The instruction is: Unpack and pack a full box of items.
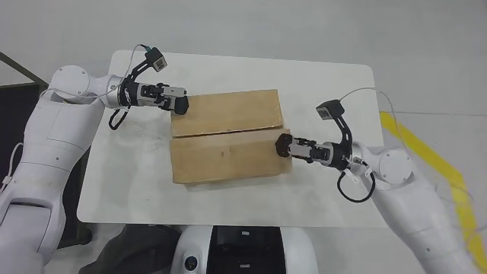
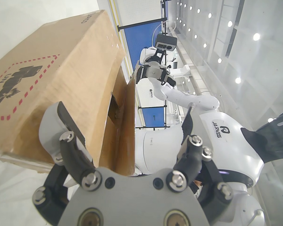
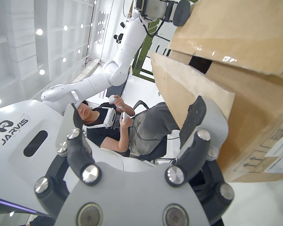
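A brown cardboard box lies in the middle of the white table, its far top flap down and the near one partly raised. My left gripper is at the box's far left corner, open. In the left wrist view the box has its nearer flap's edge standing between the fingers of the left gripper. My right gripper is at the box's right end, open. In the right wrist view one finger rests against the box. A dark gap shows between the flaps there.
Bare table surface lies around the box on all sides, widest on the right and left. A yellow line runs over the floor to the right of the table.
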